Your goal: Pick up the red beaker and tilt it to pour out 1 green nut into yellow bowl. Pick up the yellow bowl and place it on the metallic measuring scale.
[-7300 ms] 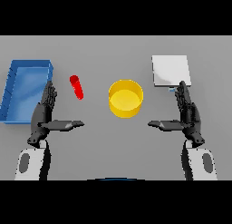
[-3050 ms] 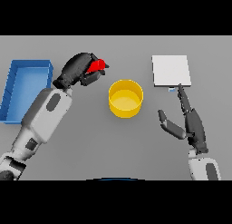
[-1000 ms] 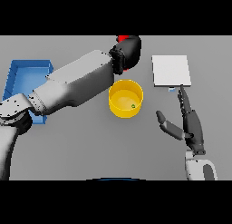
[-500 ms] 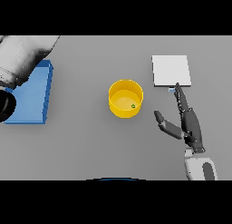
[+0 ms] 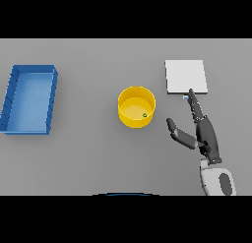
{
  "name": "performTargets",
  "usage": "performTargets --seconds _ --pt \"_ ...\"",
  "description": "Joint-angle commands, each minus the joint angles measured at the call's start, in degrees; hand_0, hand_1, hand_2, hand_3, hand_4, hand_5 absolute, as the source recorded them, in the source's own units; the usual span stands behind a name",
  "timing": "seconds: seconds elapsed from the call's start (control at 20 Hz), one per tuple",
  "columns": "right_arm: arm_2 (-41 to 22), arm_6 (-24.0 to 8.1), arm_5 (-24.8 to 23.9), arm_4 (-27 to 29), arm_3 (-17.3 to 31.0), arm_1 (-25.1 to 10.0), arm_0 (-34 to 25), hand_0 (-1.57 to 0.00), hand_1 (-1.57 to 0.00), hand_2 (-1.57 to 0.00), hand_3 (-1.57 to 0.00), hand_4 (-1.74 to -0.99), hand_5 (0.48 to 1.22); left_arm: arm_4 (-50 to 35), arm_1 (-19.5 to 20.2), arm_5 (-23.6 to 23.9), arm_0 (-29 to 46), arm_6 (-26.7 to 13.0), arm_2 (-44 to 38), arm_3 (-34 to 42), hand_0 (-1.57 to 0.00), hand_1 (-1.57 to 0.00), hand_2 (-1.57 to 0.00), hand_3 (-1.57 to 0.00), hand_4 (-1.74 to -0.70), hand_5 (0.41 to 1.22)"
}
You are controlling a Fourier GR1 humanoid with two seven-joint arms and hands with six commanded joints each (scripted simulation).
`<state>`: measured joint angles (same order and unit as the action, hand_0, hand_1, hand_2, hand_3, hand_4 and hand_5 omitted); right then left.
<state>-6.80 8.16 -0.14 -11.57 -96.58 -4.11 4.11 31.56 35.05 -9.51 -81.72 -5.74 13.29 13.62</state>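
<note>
Yellow bowl [image 5: 137,106] upright near the table's [image 5: 88,153] middle, with one small green nut [image 5: 144,115] lying inside at its 4 o'clock, close to the wall. Metallic scale [image 5: 185,76] at 2 o'clock from the bowl, flat on the table and apart from it. Right hand [image 5: 204,134] at 4 o'clock from the bowl, beside it without touching, holding nothing: fingers straight and pointing toward 12 o'clock, tips reaching just to the scale's near edge, thumb splayed out toward 10 o'clock in the bowl's direction. Cannot tell whether the fingertips touch the scale. Blue tray [image 5: 51,102] well off at 9 o'clock from the bowl, near the table's left edge. No red beaker and no left hand anywhere in the head view.
</note>
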Motion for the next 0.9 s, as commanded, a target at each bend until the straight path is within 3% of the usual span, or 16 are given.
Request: performTargets --seconds 0.0,0.1,0.25,0.6,0.7,0.85 --pt "0.3 -0.37 0.09 0.0 -0.04 -0.56 -0.19 0.0 0.0 0.0 0.0 -1.138 0.626 -1.12 0.17 2.44 2.01 -2.16 -0.82 1.25 -1.57 -1.57 -1.57 -1.56 -1.74 1.221" --pt "0.03 -0.32 0.74 0.1 -0.33 -0.94 0.46 0.0 0.0 0.0 0.0 -1.134 0.632 -5.98 0.24 6.32 7.88 -4.26 -4.23 3.74 -1.57 -1.57 -1.57 -1.56 -1.74 1.221" --pt "-0.59 -0.45 0.92 0.08 -0.67 -0.42 0.38 0.0 0.0 0.0 0.0 -1.133 0.655 -11.52 0.02 9.86 15.02 -10.67 -7.96 9.39 -1.57 -1.57 -1.57 -1.57 -1.74 1.221" --pt "0.53 1.03 1.14 0.68 -0.13 -1.69 0.71 0.0 0.0 0.0 0.0 -1.166 0.676 -20.14 -2.07 15.97 39.89 -17.53 -10.08 33.44 -1.57 -1.57 -1.57 -1.57 -1.74 1.221" --pt "0.11 0.71 1.18 0.59 -0.24 -1.2 0.73 0.0 0.0 0.0 0.0 -1.174 0.676 -20.82 -2.8 17.31 44.09 -19.89 -9.64 39.01 -1.57 -1.57 -1.57 -1.57 -1.74 1.151" --pt "0.94 0.72 1.26 1.2 0.29 -1.76 0.43 0.0 0.0 0.0 0.0 -1.161 0.671 -21.85 -2.82 18.37 49.1 -22.89 -9.8 44.8 -1.57 -1.57 -1.57 -1.57 -1.74 0.984"
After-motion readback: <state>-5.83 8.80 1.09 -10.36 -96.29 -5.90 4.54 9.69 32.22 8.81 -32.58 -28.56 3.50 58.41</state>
